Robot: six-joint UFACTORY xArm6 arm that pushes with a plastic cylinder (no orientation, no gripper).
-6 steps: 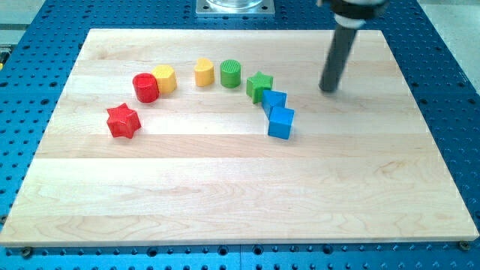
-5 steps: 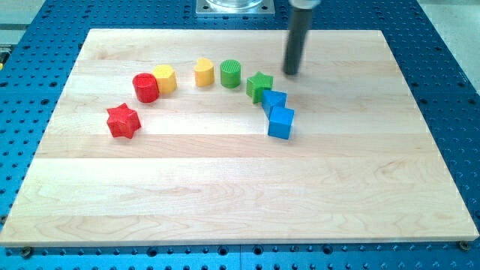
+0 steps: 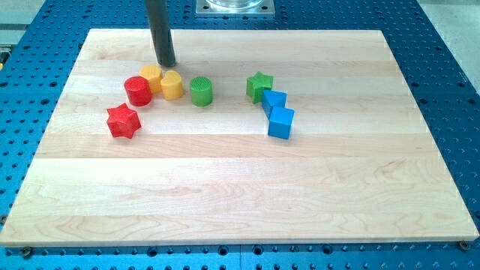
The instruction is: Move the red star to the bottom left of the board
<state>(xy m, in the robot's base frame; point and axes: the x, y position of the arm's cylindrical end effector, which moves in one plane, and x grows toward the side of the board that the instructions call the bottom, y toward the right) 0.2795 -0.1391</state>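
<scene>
Red star (image 3: 124, 121) sits left of the board's (image 3: 225, 195) centre, at about 9 o'clock. Red cylinder (image 3: 138, 90) lies just at its 1 o'clock, touching one of two yellow blocks (image 3: 152, 76) (image 3: 172, 85); green cylinder (image 3: 201, 91) near them. My tip (image 3: 166, 64), a bare rod with no claw to open or close, stands just at 12 o'clock of the yellow blocks. Green star (image 3: 259, 85) and two blue blocks (image 3: 274, 100) (image 3: 280, 122) cluster at 3 o'clock.

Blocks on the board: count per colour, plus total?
Red: 2, star and cylinder
Yellow: 2
Green: 2, cylinder and star
Blue: 2
Total: 8
</scene>
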